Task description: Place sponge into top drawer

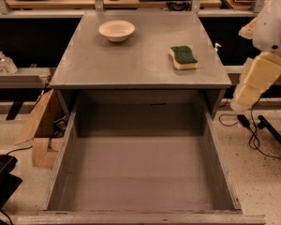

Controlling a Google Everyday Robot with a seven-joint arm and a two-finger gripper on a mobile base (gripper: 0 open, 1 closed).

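Hanging at the right edge of the scene, the gripper claw (247,95) of the robot shows a long pale yellow foam pad under a rounded white arm housing (274,25). It points down and a little to the left, in the air beside the right side of the cabinet, higher than the cabinet top and touching nothing. The gripper claw is spread wide. It carries nothing that I can see.

The small kitchen sponge with pale yellow foam body and dark green scouring top (183,57) lies flat on the flat grey cabinet top (131,62), on its right part and near the front edge, green side up. It is well apart from the gripper claw. A shallow round cream-white bowl (116,30) stands on the same surface, farther back and to the left of the sponge.

Below the front edge, the wide shallow grey top drawer (140,172) is pulled far out toward me. Its plain flat bottom is bare and its low grey walls run along both sides.

On the speckled light floor (267,182), thin black cables (253,135) lie to the right of the drawer, and a brown cardboard box (37,125) leans on the left. Two clear plastic bottles (4,62) stand on a low shelf at the far left.
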